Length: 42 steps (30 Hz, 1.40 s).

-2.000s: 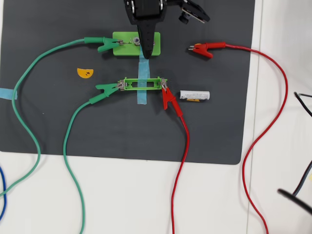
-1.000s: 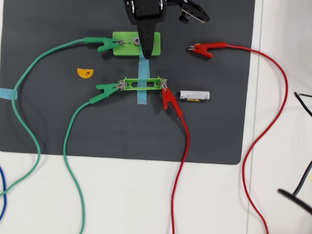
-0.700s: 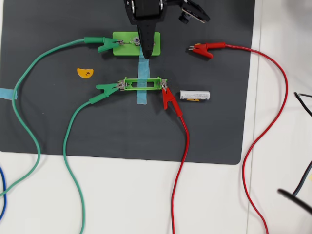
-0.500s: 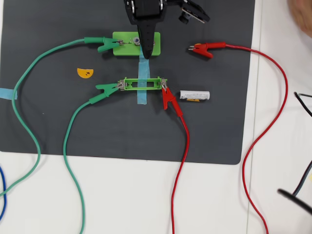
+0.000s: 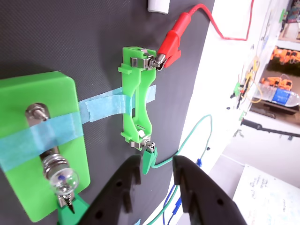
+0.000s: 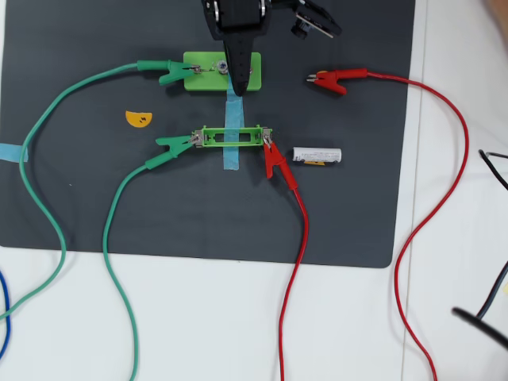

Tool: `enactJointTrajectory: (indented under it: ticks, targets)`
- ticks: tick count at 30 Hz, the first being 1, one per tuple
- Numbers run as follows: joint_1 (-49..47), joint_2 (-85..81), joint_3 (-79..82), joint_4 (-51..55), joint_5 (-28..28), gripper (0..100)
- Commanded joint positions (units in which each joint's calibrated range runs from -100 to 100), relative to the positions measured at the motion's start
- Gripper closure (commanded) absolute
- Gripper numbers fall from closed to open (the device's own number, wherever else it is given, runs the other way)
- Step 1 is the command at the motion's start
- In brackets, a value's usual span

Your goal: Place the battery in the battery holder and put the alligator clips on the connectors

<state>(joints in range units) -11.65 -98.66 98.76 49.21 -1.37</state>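
Observation:
The battery (image 6: 317,155) lies on the black mat just right of the battery holder (image 6: 232,137), a narrow green frame with nothing in it. Only the battery's white end (image 5: 158,4) shows in the wrist view, beyond the holder (image 5: 137,96). One red alligator clip (image 6: 275,161) bites the holder's right connector (image 5: 151,59). A green clip (image 6: 175,143) bites its left one (image 5: 144,143). A second red clip (image 6: 333,79) lies loose at the upper right. My gripper (image 6: 236,86) hangs over the light-green block (image 6: 198,78). In the wrist view the gripper (image 5: 157,164) is narrowly open and holds nothing.
The block (image 5: 28,117) carries a small bulb (image 5: 63,178), and another green clip (image 6: 171,71) grips its left side. Blue tape (image 6: 232,119) runs between block and holder. A yellow half-disc (image 6: 137,118) lies to the left. Long wires trail onto the white table (image 6: 238,317).
Nothing on the mat has moved and the arm is still. A blurred pinkish shape at the top right edge half a second ago is now mostly out of view.

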Motion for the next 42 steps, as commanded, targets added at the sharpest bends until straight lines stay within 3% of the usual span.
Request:
enactJointTrajectory:
  ticks: [1,35,42]
  targets:
    - [-0.12,-0.49,0.81,0.17,-0.06,95]
    - [2.21,-0.49,-1.48,0.43,1.55,96]
    - [2.81,-0.49,-13.32,9.88,1.66,96]
